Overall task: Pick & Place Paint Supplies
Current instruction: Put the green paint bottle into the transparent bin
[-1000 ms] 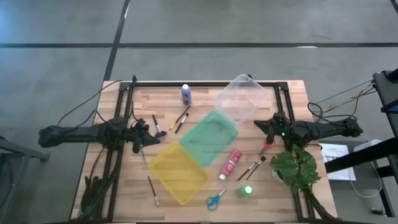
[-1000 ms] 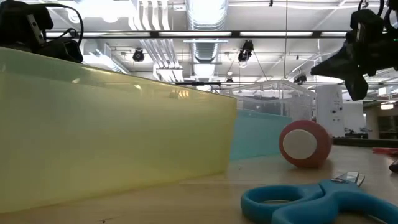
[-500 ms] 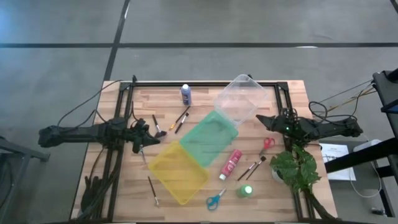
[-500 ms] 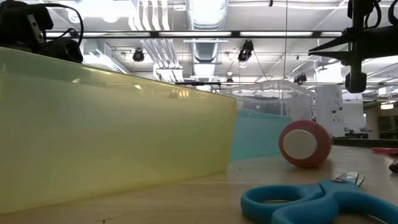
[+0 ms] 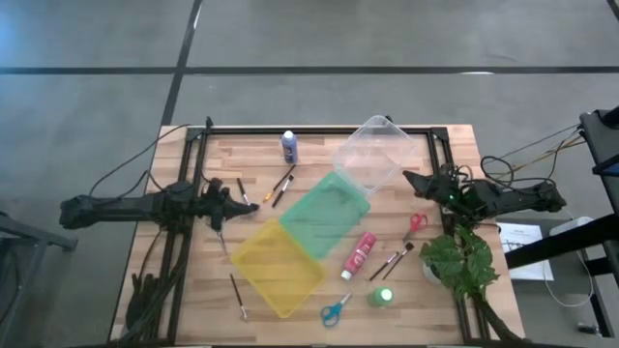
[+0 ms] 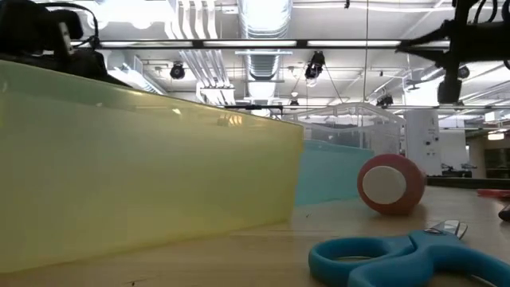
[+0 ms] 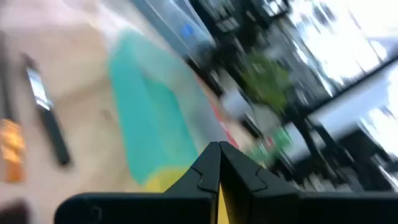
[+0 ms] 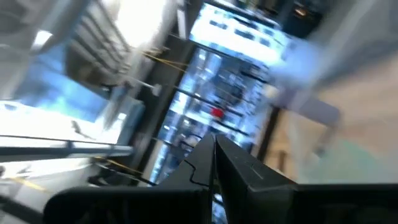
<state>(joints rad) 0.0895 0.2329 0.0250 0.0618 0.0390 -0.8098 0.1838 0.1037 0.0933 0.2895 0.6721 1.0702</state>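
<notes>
The paint supplies lie loose on the wooden table. A blue-purple bottle (image 5: 289, 147) stands at the far side. A pink-red bottle (image 5: 360, 253) lies on its side, its cap (image 6: 389, 184) facing the near edge. A green bottle (image 5: 382, 297) and blue scissors (image 5: 336, 309) sit near the front edge. Red scissors (image 5: 416, 223) and thin brushes (image 5: 283, 184) (image 5: 395, 259) (image 5: 238, 296) lie flat. My left gripper (image 5: 230, 201) hovers shut at the table's left, and my right gripper (image 5: 407, 178) hovers shut at the right, beside the clear bin. Neither holds anything.
A clear bin (image 5: 372, 155), a green bin (image 5: 324, 213) and a yellow bin (image 5: 276, 266) form a diagonal row across the middle. A leafy plant (image 5: 462, 261) stands at the near right corner. A black frame (image 5: 319, 130) edges the table.
My right gripper has risen and tipped upward, rolling about its own line. It has swung from above the red scissors toward the clear bin and stays shut. My left gripper has turned a little in place.
</notes>
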